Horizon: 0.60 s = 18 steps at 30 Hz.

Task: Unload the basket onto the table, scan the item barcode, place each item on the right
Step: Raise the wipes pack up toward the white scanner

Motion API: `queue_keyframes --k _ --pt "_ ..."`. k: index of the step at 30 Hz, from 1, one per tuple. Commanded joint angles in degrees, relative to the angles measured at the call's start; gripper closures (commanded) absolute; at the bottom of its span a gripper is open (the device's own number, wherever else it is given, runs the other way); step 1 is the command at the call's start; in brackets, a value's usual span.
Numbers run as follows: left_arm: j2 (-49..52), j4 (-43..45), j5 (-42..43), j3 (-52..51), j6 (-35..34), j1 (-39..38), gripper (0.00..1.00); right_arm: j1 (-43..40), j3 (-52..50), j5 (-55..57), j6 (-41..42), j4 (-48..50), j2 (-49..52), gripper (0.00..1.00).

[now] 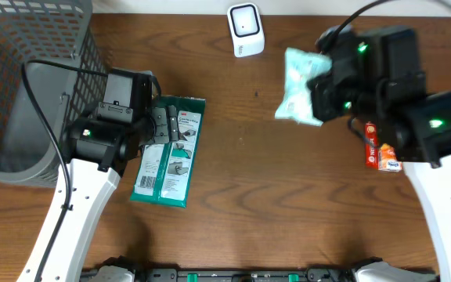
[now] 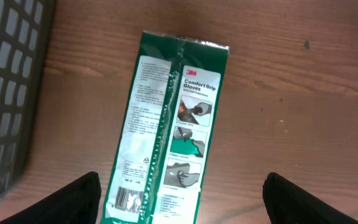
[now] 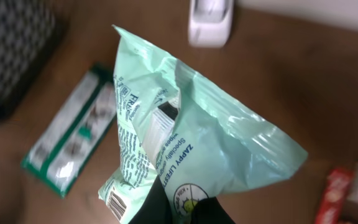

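- Item: mint-green bag [image 3: 191, 143], held off the table [image 1: 272, 196] at the far right, just right of the scanner [image 1: 245, 30] and apart from it.
- Right gripper [image 3: 179, 208]: jaws pinched tight on the bag's lower edge.
- Left gripper [image 2: 179, 199]: jaws spread wide, holding nothing, hovering over the glove pack [image 2: 166, 124], which lies flat beside the basket [image 1: 22, 47].
- Progress, my judgement: pick-up done and the bag brought close to the scanner. I see no sign of a scan, so presenting the barcode is left.
- Barcode [image 3: 115, 200]: on the bag's lower corner, towards my right wrist camera. I cannot tell whether it faces the scanner.
- Writing, bag: "ZAPPY" and "Specially" readable; the rest is creased or too small.
- Writing, glove pack: "3M", "Comfort Grip Gloves". It has its own barcode at the near end.
- Red box [image 1: 378, 149]: far right on the table, print unreadable.
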Motion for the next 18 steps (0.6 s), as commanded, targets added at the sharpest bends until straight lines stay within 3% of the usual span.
queue_keyframes --k 1,7,9,18 --pt "0.2 0.0 -0.7 0.7 0.8 0.3 0.16 0.7 9.9 5.7 -1.0 -2.0 3.4 0.99" --pt "0.2 0.0 -0.7 0.7 0.8 0.3 0.16 1.1 35.2 12.6 -6.9 -8.5 18.0 0.99" --pt "0.2 0.0 -0.7 0.7 0.8 0.3 0.16 2.1 39.5 15.2 -8.9 -7.1 21.4 0.99" --pt "0.2 0.0 -0.7 0.7 0.8 0.3 0.16 8.8 40.9 33.1 -18.9 7.4 30.6 0.99"
